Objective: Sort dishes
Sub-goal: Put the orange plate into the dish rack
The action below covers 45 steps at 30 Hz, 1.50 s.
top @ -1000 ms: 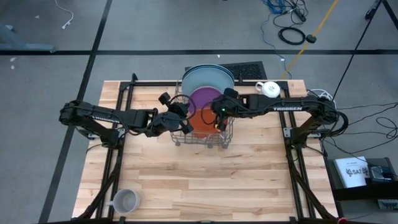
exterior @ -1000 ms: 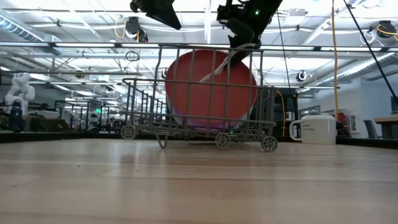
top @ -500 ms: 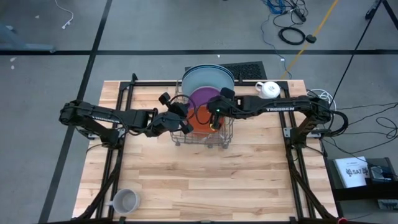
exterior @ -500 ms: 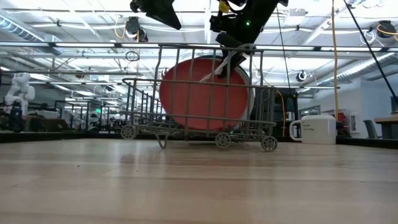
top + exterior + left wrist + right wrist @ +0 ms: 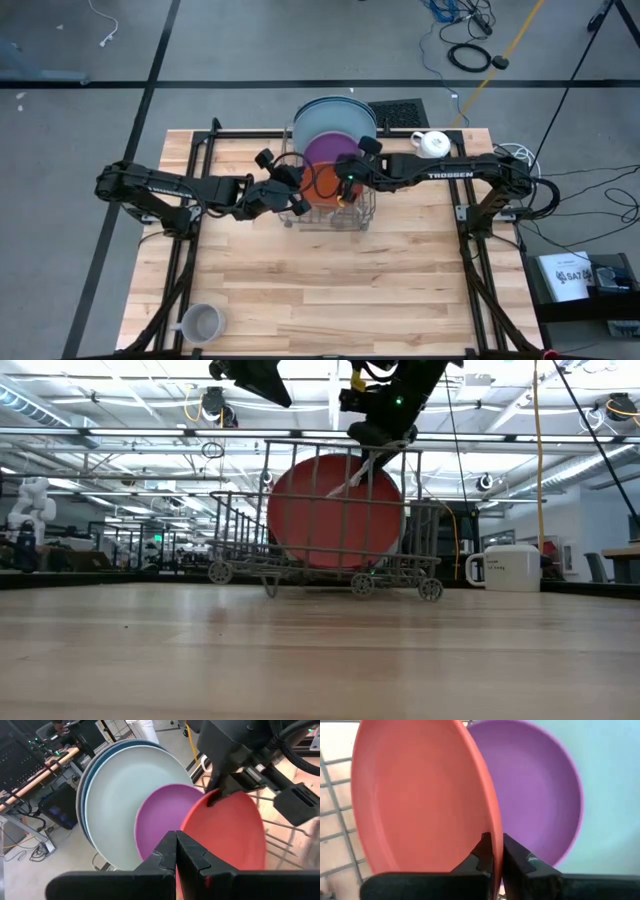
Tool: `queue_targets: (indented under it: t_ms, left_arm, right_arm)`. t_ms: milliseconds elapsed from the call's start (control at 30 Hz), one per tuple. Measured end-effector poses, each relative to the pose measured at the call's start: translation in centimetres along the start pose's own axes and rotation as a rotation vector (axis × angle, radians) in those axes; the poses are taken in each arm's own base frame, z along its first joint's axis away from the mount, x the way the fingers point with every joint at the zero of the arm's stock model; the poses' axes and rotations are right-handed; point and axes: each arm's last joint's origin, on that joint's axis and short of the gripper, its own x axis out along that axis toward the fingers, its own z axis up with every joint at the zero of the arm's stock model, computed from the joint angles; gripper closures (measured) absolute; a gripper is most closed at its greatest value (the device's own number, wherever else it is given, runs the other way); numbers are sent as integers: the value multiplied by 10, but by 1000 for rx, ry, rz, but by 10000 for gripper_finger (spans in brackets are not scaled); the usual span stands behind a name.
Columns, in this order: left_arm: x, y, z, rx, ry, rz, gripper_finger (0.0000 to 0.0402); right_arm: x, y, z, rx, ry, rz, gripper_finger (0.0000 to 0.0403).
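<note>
Plates stand on edge in wire rack (image 5: 362, 222) at table's back centre: large plates rearmost, purple plate (image 5: 160, 820) before it, orange plate (image 5: 415, 800) frontmost. Right gripper (image 5: 492, 851) above rack, pinched shut on orange plate's upper rim, plate hanging directly below it, face toward table front. Left gripper (image 5: 175, 851) closed, empty, above rack's left end. Right arm is nearer.

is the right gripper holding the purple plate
No, the right gripper is shut on the rim of the orange plate; the purple plate stands behind it, untouched.
</note>
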Motion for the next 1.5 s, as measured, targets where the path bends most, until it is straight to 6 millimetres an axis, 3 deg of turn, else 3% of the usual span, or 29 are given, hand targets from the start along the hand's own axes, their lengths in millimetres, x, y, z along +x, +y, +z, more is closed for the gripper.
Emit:
queue_targets:
  t_ms: [300, 700, 1167, 1500]
  left_arm:
    - [0, 0, 0, 3, 1, 0, 398]
    - [0, 0, 0, 3, 1, 0, 398]
    - [0, 0, 0, 3, 1, 0, 398]
    - [0, 0, 0, 3, 1, 0, 398]
  right_arm:
    - [-8, -6, 7, 6, -77, -26, 395]
    - [-4, -4, 4, -17, -38, -15, 392]
    - [-5, 2, 3, -49, -37, 38, 285]
    - [-10, -1, 6, -66, -69, 12, 277]
